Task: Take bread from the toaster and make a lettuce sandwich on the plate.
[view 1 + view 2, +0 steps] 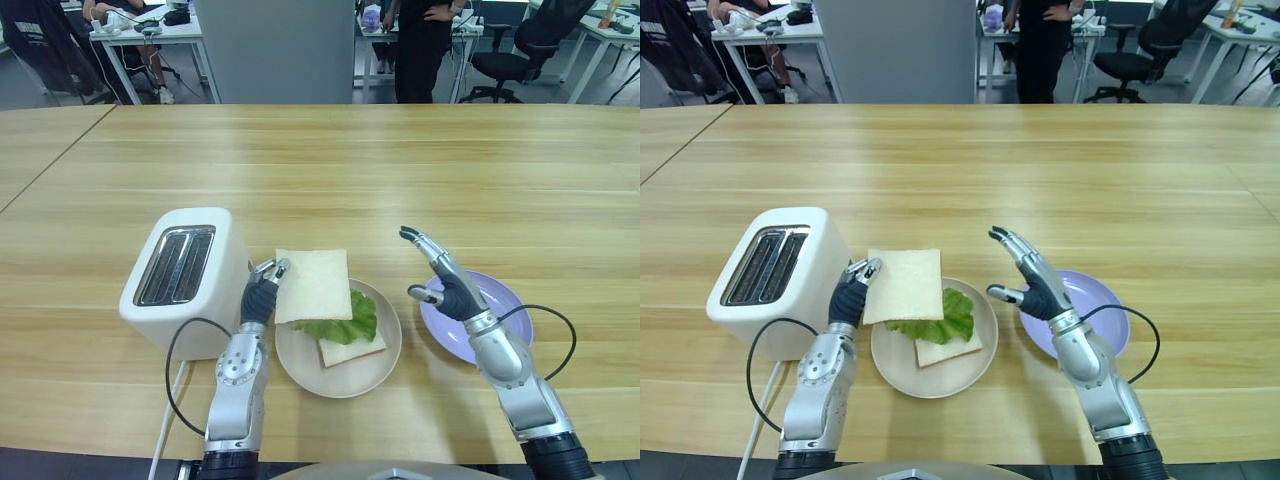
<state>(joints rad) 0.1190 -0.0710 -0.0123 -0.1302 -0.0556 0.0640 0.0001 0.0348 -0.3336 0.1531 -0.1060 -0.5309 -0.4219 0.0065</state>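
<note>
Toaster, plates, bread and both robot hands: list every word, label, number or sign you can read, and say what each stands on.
No readable text anywhere.
toaster: plain white shell, no label or number showing.
beige plate, purple plate: no marks.
top bread slice, left robot hand, right robot hand: no print showing.
Items on the desks behind: too small to read.

Plate (362,378) near the table's (400,170) front edge, flanked on both sides.
Left of the plate stands the toaster (185,275); right of it, a second plate (505,300). On the plate lies a bread slice (350,350), lettuce (350,322) on that; the left hand (260,298) holds a top slice (313,285) over them.
</note>
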